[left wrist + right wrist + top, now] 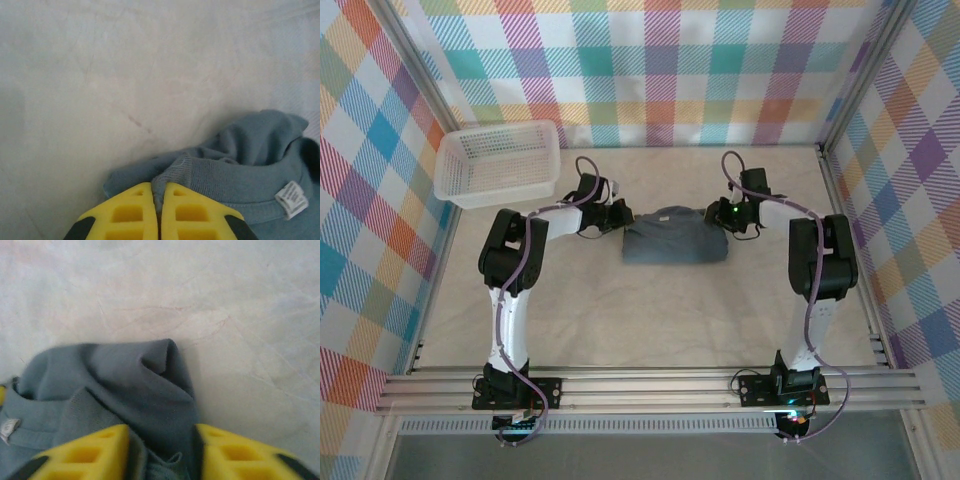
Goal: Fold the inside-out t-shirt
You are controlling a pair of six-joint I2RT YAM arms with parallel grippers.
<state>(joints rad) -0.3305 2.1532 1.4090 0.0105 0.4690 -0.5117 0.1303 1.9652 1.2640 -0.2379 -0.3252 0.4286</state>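
Note:
The inside-out t-shirt (675, 245) lies as a compact blue-grey bundle in the middle of the table, between the two grippers. At its left end, my left gripper (623, 215) has its yellow fingers (130, 210) pressed together on a thin ribbed fold of the shirt (250, 165). The pale neck tag (292, 199) shows just to the right. At the bundle's right end, my right gripper (715, 213) stands with its jaws apart. A thick ridge of the shirt (125, 375) lies loosely between its fingers (100, 445).
A white lattice basket (550, 160) stands at the back left, near the left arm's elbow. Checked walls and metal rails (640, 385) enclose the pale table (650, 320). Bare table lies in front of the shirt.

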